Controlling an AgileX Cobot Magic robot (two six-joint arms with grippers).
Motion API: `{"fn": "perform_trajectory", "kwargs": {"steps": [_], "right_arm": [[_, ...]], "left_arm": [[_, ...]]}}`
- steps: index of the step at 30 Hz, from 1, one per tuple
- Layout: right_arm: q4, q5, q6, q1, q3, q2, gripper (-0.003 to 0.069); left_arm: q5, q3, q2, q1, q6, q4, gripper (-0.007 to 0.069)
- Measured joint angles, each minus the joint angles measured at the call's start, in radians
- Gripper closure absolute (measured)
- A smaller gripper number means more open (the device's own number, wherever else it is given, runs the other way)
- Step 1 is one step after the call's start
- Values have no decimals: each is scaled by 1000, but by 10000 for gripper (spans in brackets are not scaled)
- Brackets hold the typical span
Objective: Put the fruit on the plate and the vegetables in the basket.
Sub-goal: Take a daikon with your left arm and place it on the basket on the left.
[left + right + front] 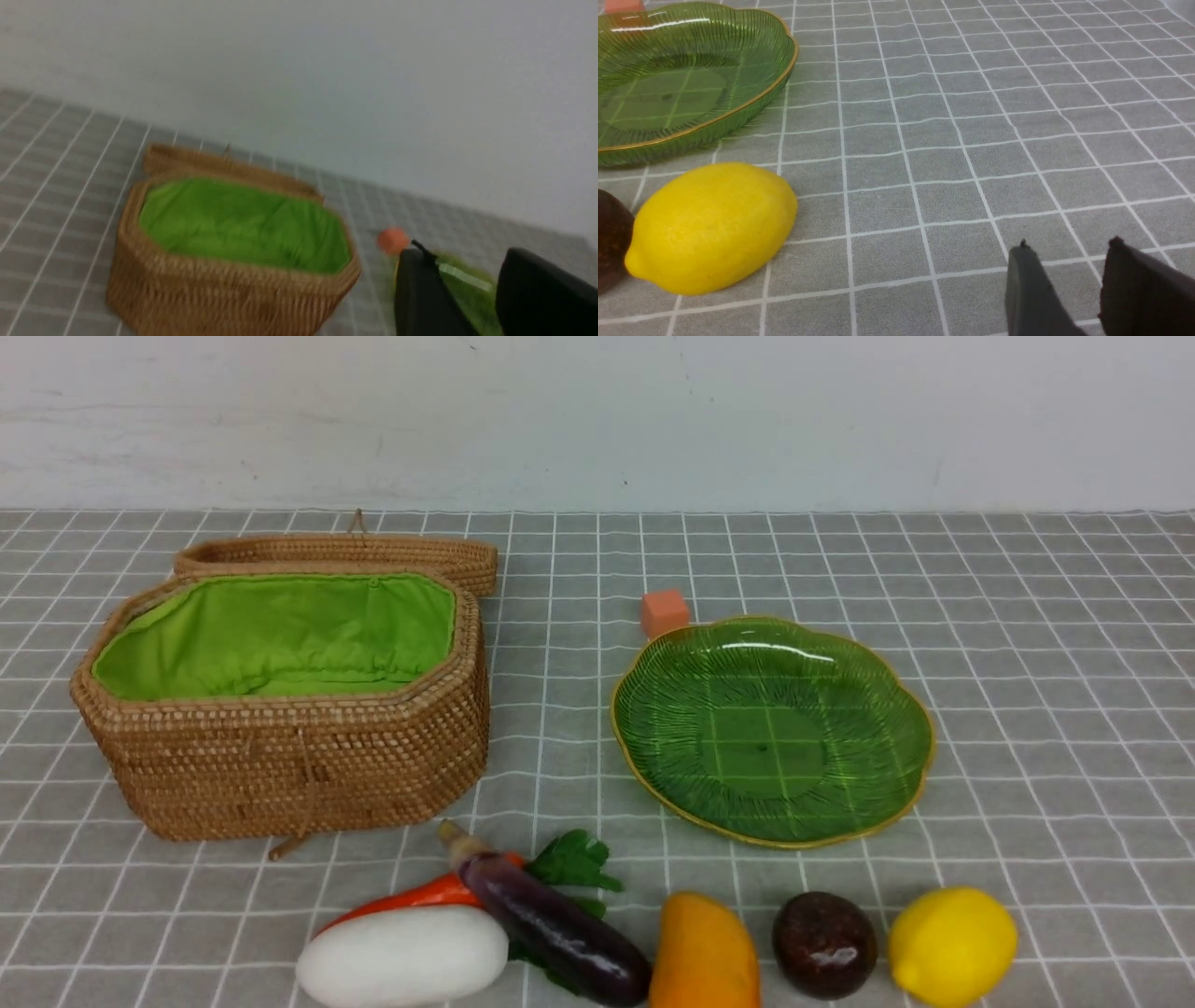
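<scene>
Plainly, nothing is sorted yet. At 9 o'clock on the grey tablecloth (1027, 616) with its white grid we see the elongated woven rattan basket (280, 775), open, with its bright green cloth lining (280, 635) showing. Its matching woven lid (336, 553) lies at the basket's 12 o'clock, just beside the far wall. At 3 o'clock of the basket, well apart from it, sits the wide ribbed green glass plate (775, 728) with a scalloped gold rim, and none of the fruit is on it. A small orange cube (665, 612) stands just beside that rim at 11 o'clock. At 6 o'clock of the plate the fruit lie in a row on the cloth: the orange-yellow mango (702, 957), at its 3 o'clock the glossy dark maroon round fruit (824, 945), and at 3 o'clock again the yellow lemon (950, 945), just beside the maroon one. At 5 o'clock of the basket the vegetables huddle together. We see the white oblong radish (403, 957), the orange carrot (420, 894) at its 12 o'clock, and the glossy dark purple eggplant (560, 929) lying across the carrot with its stem toward 11 o'clock. The carrot's green leaves (571, 863) show at the eggplant's 1 o'clock. Our left gripper (462, 261), blurred in its wrist view, has its two black fingers apart with nothing between them. Our right gripper (1069, 245) likewise stands parted and grips nothing, low over the cloth, with the lemon near.
</scene>
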Motion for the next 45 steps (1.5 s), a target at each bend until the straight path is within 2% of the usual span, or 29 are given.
{"fn": "perform_trajectory", "kwargs": {"steps": [7,10,15,19,21,22,23,24,25,27,29,33,37,45], "right_arm": [[0,0,0,0,0,0,418],[0,0,0,0,0,0,418],[0,0,0,0,0,0,418],[0,0,0,0,0,0,418],[0,0,0,0,0,0,418],[0,0,0,0,0,0,418],[0,0,0,0,0,0,418],[0,0,0,0,0,0,418],[0,0,0,0,0,0,418],[0,0,0,0,0,0,418],[0,0,0,0,0,0,418],[0,0,0,0,0,0,418],[0,0,0,0,0,0,418],[0,0,0,0,0,0,418]], "left_arm": [[49,59,153,-133,24,39,386],[106,83,308,-190,93,41,386],[108,83,470,-228,210,19,369],[129,83,603,-290,405,6,291],[129,83,646,-316,465,4,247],[122,83,699,-349,531,6,172],[120,83,712,-357,543,8,163],[98,83,762,-382,579,23,94],[91,83,767,-384,588,26,77],[43,83,840,-402,625,85,-5],[10,83,883,-403,634,133,-34],[-64,83,960,-403,641,221,-40],[-141,83,1032,-403,644,266,-13],[-181,83,1097,-403,644,293,120]]}}
